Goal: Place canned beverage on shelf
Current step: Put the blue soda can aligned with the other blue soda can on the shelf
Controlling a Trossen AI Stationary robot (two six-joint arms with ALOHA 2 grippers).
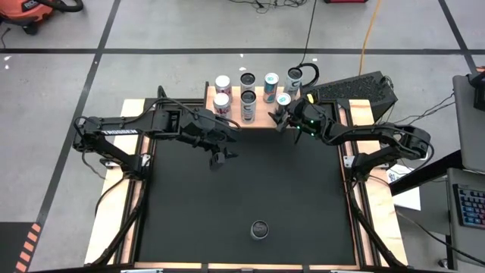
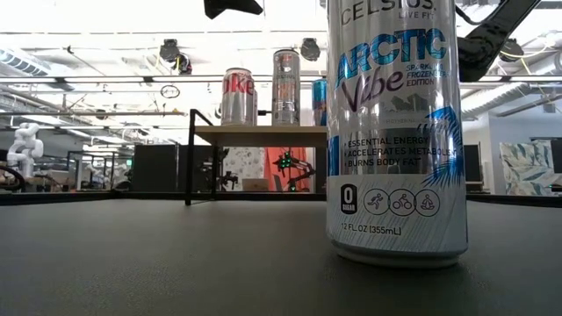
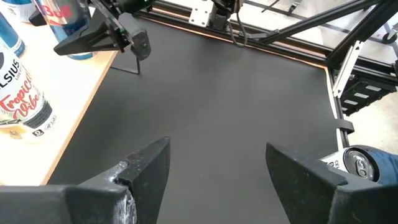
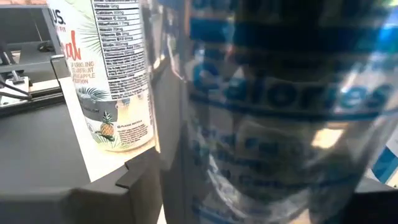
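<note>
The shelf (image 1: 261, 117) stands at the table's far edge, a light wooden top (image 2: 259, 134) on thin black legs, with several cans upright on it. My right gripper (image 1: 282, 115) reaches level to a blue can (image 1: 284, 100) standing on the shelf near its front right corner. That can fills the right wrist view (image 4: 280, 112), blurred. My left gripper (image 3: 217, 177) hangs open above the black mat, left of centre (image 1: 220, 155), with nothing between its fingers. A white-and-blue canned beverage (image 2: 395, 132) stands upright on the mat near the front edge (image 1: 260, 229).
Other cans stand close to the blue one, among them a white can with a pineapple print (image 4: 102, 74). A dark case (image 1: 356, 91) lies behind the right arm. The black mat (image 1: 250, 182) between the shelf and the front can is free room.
</note>
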